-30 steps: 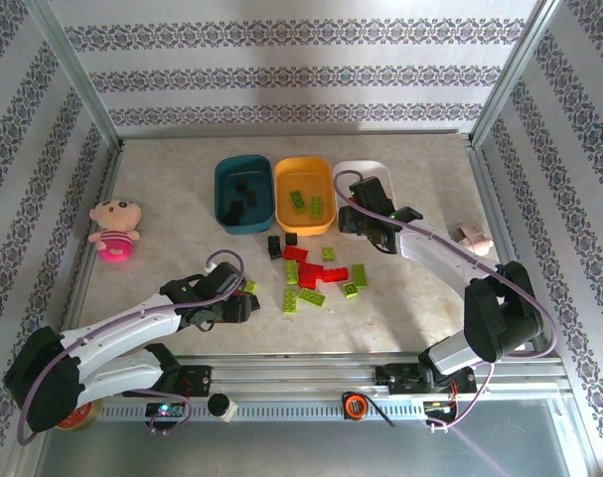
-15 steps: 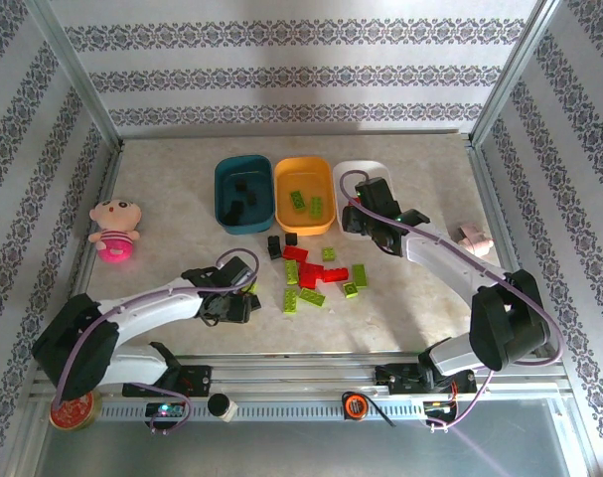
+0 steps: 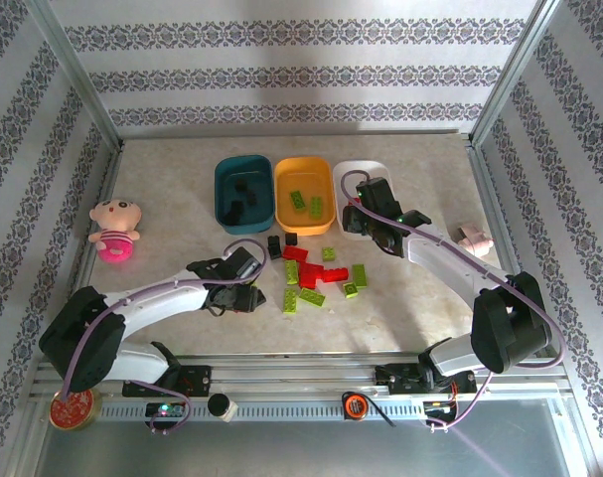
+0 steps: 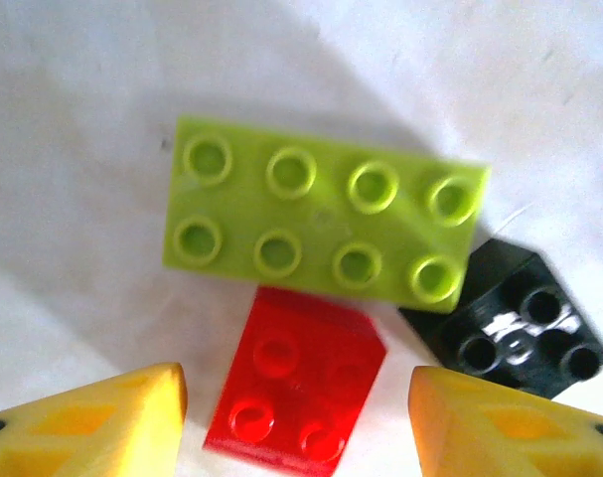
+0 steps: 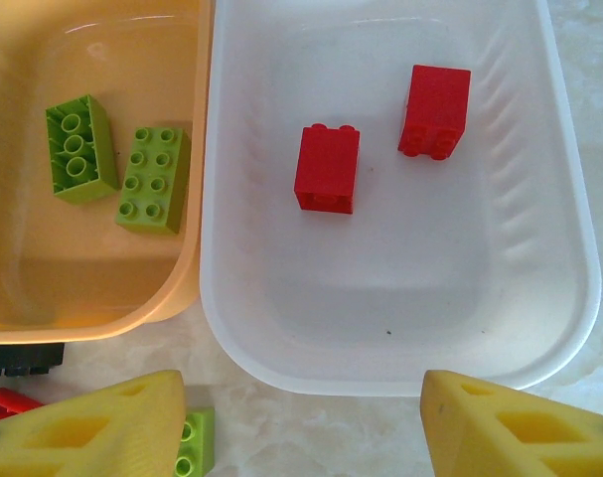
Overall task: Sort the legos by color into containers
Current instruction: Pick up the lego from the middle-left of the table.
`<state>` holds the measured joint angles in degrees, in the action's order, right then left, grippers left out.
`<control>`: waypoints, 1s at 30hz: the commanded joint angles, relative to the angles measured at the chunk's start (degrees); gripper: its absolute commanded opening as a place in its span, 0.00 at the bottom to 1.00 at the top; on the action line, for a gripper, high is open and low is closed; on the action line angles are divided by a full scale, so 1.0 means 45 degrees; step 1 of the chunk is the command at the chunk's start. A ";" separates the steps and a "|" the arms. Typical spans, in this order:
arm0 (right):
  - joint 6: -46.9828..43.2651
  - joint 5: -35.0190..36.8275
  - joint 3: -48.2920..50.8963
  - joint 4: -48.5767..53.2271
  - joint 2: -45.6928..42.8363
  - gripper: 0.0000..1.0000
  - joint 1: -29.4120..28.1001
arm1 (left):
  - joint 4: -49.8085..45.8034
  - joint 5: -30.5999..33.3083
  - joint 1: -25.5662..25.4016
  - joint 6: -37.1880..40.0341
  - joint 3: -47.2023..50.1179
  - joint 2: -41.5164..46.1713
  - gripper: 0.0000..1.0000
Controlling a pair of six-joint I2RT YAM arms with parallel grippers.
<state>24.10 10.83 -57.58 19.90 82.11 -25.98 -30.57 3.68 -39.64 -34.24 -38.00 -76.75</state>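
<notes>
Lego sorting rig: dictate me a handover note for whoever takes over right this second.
Left gripper: open, fingers either side of a loose red brick, not closed on it.
Right gripper: open, empty, above the white tub's near rim.
Done: two red bricks in the white tub, two lime green bricks in the orange-yellow tub, some black bricks in the teal tub.
Left: the loose pile of red, green and black bricks on the table in front of the tubs.
</notes>
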 commanded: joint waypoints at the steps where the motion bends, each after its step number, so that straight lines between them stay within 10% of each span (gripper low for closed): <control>1: 0.0247 -0.0168 0.0187 -0.0087 -0.0167 0.64 0.0129 | 0.0431 0.0336 0.0117 0.0222 -0.0117 -0.0129 0.61; 20: 0.0301 -0.0053 0.0386 -0.0122 -0.0194 0.65 0.0148 | 0.0660 -0.0607 0.0068 -0.0214 0.0388 0.0173 0.37; 30: 0.0702 0.0378 0.1608 -0.0217 -0.1553 0.65 0.0322 | 0.2164 -0.1317 0.0058 0.0690 -0.3477 -0.0547 0.35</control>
<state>25.56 10.87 -52.53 19.44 77.80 -25.17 -26.79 -0.86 -39.64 -33.87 -48.10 -74.83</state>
